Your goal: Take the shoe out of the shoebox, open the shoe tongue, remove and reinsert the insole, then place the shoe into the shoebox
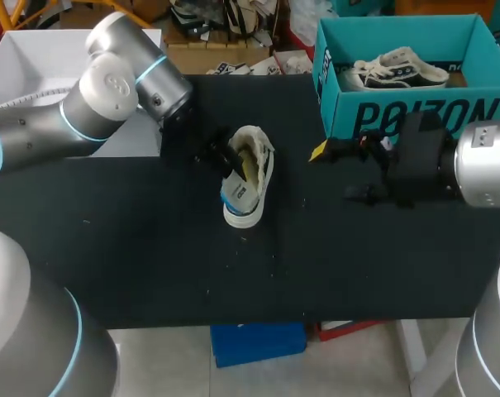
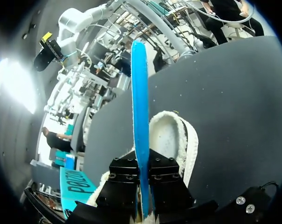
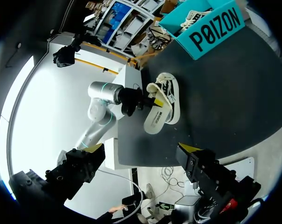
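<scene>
Pinching the insole (image 2: 140, 102) between its two black fingers, the left end effector (image 1: 225, 157) is pressed onto it from both sides. The left wrist view shows the insole edge-on as a thin blue strip standing up out of the grip and running ahead of the fingers. Directly under that grip lies the shoe (image 1: 254, 169), white with a fleecy collar, its opening turned up toward the camera.

The shoe rests on the dark surface (image 1: 150, 248), outside the shoebox (image 1: 415, 116), off the box's printed front wall and toward the robot's left of it, apart from the cardboard. From the right wrist view, a white printed length of the insole sticks out of the shoe on the side away from the shoebox. I cannot tell how much of it is still seated inside.

The shoebox is teal and open-topped, and it stands at the far right part of the surface. A second shoe (image 1: 394, 70) lies inside it.

The right end effector (image 3: 142, 151) hovers just in front of the shoebox's printed wall, between the box and the shoe. Its yellow-tipped fingers are spread wide with nothing between them, and it touches neither the box nor the shoe.
</scene>
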`<state>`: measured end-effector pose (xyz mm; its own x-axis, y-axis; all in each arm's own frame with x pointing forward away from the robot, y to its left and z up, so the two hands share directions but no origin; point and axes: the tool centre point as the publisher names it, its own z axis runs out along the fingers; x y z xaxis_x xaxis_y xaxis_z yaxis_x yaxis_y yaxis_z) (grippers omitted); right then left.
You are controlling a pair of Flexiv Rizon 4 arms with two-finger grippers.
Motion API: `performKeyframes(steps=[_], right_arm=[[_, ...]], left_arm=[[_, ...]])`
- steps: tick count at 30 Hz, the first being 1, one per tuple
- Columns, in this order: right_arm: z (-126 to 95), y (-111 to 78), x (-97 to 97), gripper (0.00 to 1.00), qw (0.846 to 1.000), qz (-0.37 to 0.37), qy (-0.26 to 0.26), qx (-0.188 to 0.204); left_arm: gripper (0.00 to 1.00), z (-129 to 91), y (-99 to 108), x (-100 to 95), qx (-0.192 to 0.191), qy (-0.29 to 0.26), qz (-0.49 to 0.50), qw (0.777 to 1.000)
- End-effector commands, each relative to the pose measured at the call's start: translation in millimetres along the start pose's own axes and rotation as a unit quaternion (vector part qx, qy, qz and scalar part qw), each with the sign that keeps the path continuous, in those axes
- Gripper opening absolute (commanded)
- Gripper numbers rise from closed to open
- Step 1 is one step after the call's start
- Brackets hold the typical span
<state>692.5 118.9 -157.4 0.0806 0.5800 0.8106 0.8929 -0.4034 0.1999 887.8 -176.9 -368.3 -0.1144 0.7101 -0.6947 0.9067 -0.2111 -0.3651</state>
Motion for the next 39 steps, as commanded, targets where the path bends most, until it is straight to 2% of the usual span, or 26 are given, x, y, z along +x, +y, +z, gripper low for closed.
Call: performKeyframes(steps=[1,5,6,7,8,9,10,11,12,13,21,25,27,29,31,38,39], right_arm=[[-0.4,-0.8,0.3,1.0,1.0,0.0,-0.001,0.0],[-0.4,-0.8,0.3,1.0,1.0,0.0,-0.001,0.0],[-0.4,-0.8,0.3,1.0,1.0,0.0,-0.001,0.0],[-0.4,-0.8,0.3,1.0,1.0,0.0,-0.001,0.0],[-0.4,-0.8,0.3,1.0,1.0,0.0,-0.001,0.0],[-0.4,-0.8,0.3,1.0,1.0,0.0,-0.001,0.0],[-0.4,-0.8,0.3,1.0,1.0,0.0,-0.001,0.0],[-0.4,-0.8,0.3,1.0,1.0,0.0,-0.001,0.0],[-0.4,-0.8,0.3,1.0,1.0,0.0,-0.001,0.0],[-0.4,-0.8,0.3,1.0,1.0,0.0,-0.001,0.0],[-0.4,-0.8,0.3,1.0,1.0,0.0,-0.001,0.0],[-0.4,-0.8,0.3,1.0,1.0,0.0,-0.001,0.0],[-0.4,-0.8,0.3,1.0,1.0,0.0,-0.001,0.0],[-0.4,-0.8,0.3,1.0,1.0,0.0,-0.001,0.0],[-0.4,-0.8,0.3,1.0,1.0,0.0,-0.001,0.0],[-0.4,-0.8,0.3,1.0,1.0,0.0,-0.001,0.0],[-0.4,-0.8,0.3,1.0,1.0,0.0,-0.001,0.0]], left_arm=[[0.0,1.5,7.0,-2.9,-0.006,0.009,0.0,1.0],[0.0,-0.6,7.3,-4.3,-0.011,0.011,-0.001,1.0],[0.16,-1.7,5.5,-4.9,-0.011,0.011,-0.001,1.0],[0.44,-2.7,3.4,-5.4,-0.012,0.01,0.0,1.0],[0.64,-3.7,1.1,-5.6,-0.012,0.011,0.001,1.0],[0.64,-5.0,-1.4,-5.7,-0.012,0.011,0.002,1.0],[0.7,-6.1,-3.2,-5.6,-0.012,0.012,0.003,1.0],[0.85,-7.5,-5.9,-5.3,-0.012,0.011,0.004,1.0],[0.94,-8.8,-9.7,-4.8,-0.011,0.011,0.005,1.0],[0.96,-9.8,-12.8,-4.1,-0.01,0.012,0.007,1.0],[0.92,-13.7,-35.2,0.5,0.005,0.016,0.016,1.0],[0.84,-11.8,-45.1,3.2,0.013,0.015,0.017,1.0],[0.77,-10.1,-48.3,4.6,0.016,0.016,0.018,1.0],[0.61,-8.6,-50.3,5.9,0.018,0.016,0.018,1.0],[0.51,-7.1,-52.0,7.6,0.021,0.017,0.016,1.0],[0.36,-6.7,-57.5,11.9,0.026,0.023,0.014,0.999],[0.23,-7.1,-57.9,13.0,0.027,0.025,0.013,0.999]])
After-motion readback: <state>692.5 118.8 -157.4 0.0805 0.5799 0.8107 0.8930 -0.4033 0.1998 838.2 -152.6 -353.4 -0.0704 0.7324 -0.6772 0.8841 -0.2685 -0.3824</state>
